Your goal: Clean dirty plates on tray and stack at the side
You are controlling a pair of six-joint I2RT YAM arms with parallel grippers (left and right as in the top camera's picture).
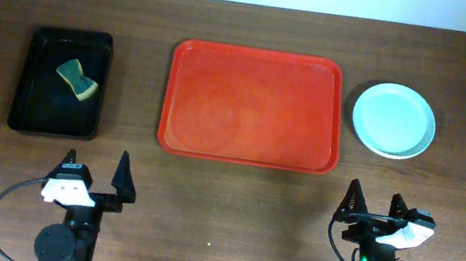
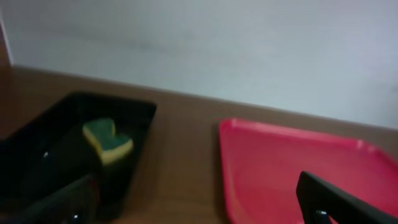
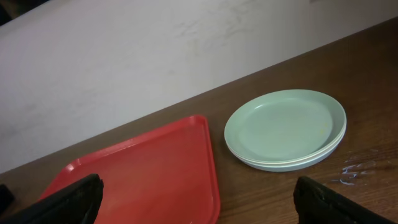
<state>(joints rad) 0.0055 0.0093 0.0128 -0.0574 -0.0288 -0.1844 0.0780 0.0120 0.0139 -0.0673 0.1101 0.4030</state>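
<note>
**Status.** The tray (image 1: 256, 106) lies at the middle of the table (image 1: 216, 232), and no plate rests on it. The plates (image 1: 393, 120) sit in one stack on the table just to the right of the tray, apart from its rim. The right wrist view shows a mint-green plate on top and at least one paler rim beneath it. The exact count cannot be read.

**Grippers.** The left gripper (image 1: 97, 161) hangs at the near edge, left of centre, with its jaws spread wide and nothing between them. The right gripper (image 1: 376, 196) hangs on the near side of the stack, its jaws likewise wide and empty.

**Procedure.** By judgement, stacking is finished and the step in hand is a check.
1. Inspect the top plate. A faint yellowish fleck may lie near its right rim, but the view is too soft to confirm it.
2. If wiping is needed, fetch the sponge (image 1: 77, 79) from the black tray (image 1: 28, 106) at the far left with the left gripper.
3. Steady the stack's rim with the right gripper so the stack does not slide.

**Orientation.** The tray's long axis runs left to right, with its short sides facing the black tray and the stack. The plates are round and have no long axis. They lie flat and face up, with rims aligned.
</note>
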